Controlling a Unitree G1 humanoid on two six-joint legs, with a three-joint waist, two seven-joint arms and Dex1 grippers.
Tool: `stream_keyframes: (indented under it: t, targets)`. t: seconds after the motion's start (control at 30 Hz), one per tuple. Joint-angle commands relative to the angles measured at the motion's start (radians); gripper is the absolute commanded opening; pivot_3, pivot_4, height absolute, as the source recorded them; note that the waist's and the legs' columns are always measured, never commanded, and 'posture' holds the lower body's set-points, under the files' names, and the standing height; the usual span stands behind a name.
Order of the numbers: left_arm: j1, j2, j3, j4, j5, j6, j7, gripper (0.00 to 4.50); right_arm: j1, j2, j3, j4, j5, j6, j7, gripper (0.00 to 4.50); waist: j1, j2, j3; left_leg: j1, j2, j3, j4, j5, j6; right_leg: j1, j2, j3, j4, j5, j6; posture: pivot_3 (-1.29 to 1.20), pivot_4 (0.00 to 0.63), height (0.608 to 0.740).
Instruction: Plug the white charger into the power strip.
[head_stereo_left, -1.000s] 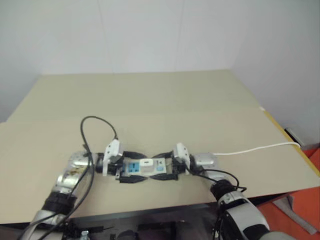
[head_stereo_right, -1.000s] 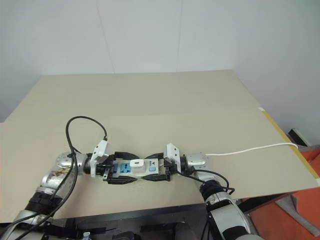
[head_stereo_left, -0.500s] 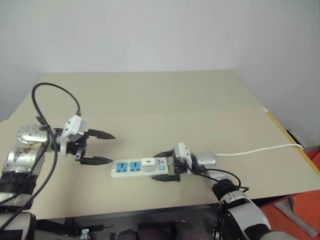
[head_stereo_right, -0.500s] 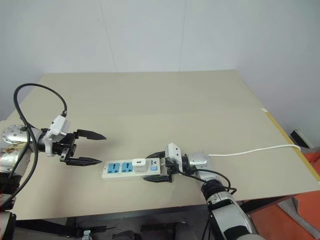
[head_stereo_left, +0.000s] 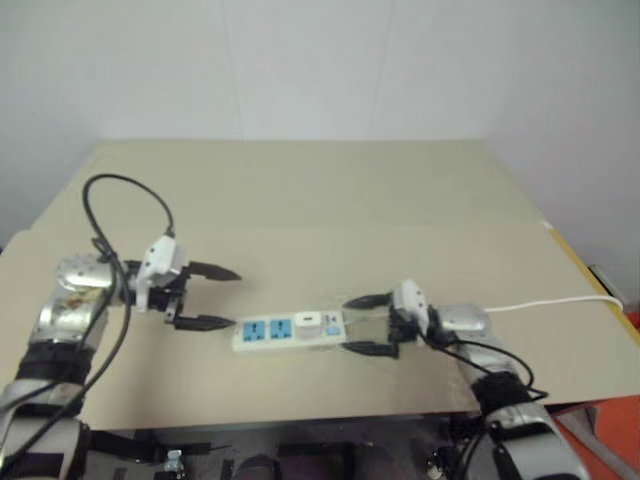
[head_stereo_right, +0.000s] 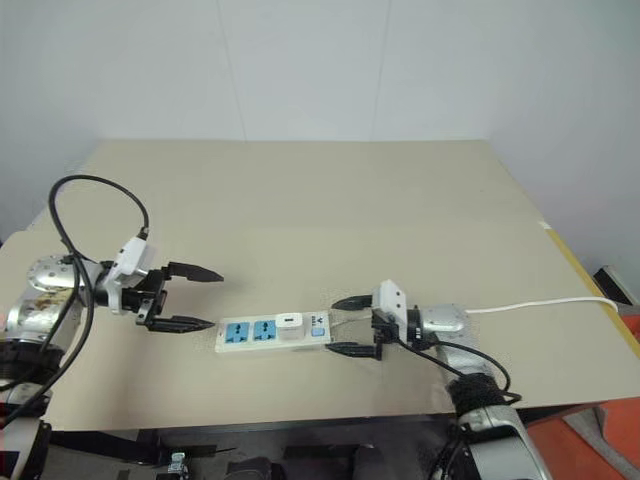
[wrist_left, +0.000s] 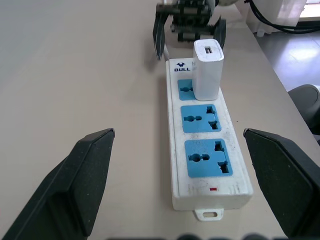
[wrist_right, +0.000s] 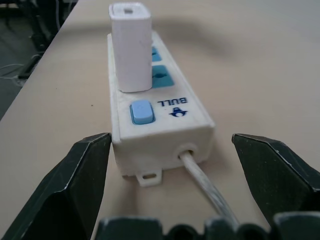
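We see the white charger (head_stereo_right: 289, 323) standing upright in the power strip (head_stereo_right: 270, 333), low in the frame just left of centre on the table (head_stereo_right: 330, 210). Our left gripper (head_stereo_right: 185, 297) sits spread at lower left, clear of the strip. Our right gripper (head_stereo_right: 347, 325) is spread too, just off the strip's cord end, pinching nothing.

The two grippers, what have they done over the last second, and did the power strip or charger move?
Both let go of the power strip. The left gripper pulled away to the left and up; the right gripper backed off along the cord. Both stand open. The strip stays flat on the table, and the charger stays upright in the socket nearest the switch.
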Motion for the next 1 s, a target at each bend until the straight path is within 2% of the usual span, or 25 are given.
stream_keyframes:
  t: [0.03,0.27,0.47,0.57,1.0]
  targets:
    - [-0.010,0.007,0.001,-0.002,-0.018,-0.022,-0.004,4.50,0.066,-0.073,-0.069,-0.175,0.065,0.074,-0.032,4.48,0.003,0.000,0.000,0.000,0.000,0.000,0.000,0.000,0.000,0.000,0.000,0.000,0.000,0.000,0.000,0.00,0.150,0.740]
    - [0.073,0.066,0.057,-0.090,-0.068,0.039,-0.004,4.50,0.211,-0.274,-0.226,-0.370,0.153,0.214,-0.072,4.48,0.003,0.000,0.000,-0.001,0.000,-0.001,0.000,0.000,0.000,0.000,-0.001,0.000,-0.001,0.000,0.001,0.00,0.150,0.740]
    - [0.165,0.118,0.128,-0.184,-0.091,0.103,-0.001,4.50,0.292,-0.445,-0.314,-0.439,0.195,0.337,-0.063,4.48,0.004,0.000,0.000,0.000,0.000,-0.001,0.000,0.000,0.000,0.001,0.000,0.000,-0.001,0.000,0.002,0.00,0.150,0.740]
    - [0.194,0.121,0.146,-0.227,-0.095,0.130,0.005,4.50,0.295,-0.463,-0.340,-0.437,0.215,0.348,-0.067,4.48,0.004,0.000,0.000,0.002,0.000,-0.001,0.000,0.000,0.000,0.003,-0.001,0.000,-0.002,-0.004,0.007,0.00,0.150,0.740]
    - [0.188,0.105,0.152,-0.275,-0.083,0.174,0.026,4.50,0.258,-0.435,-0.317,-0.415,0.206,0.314,-0.072,4.48,0.005,-0.001,0.000,0.001,0.000,-0.001,0.000,0.000,0.000,0.003,0.000,0.000,-0.003,-0.003,0.005,0.00,0.150,0.740]
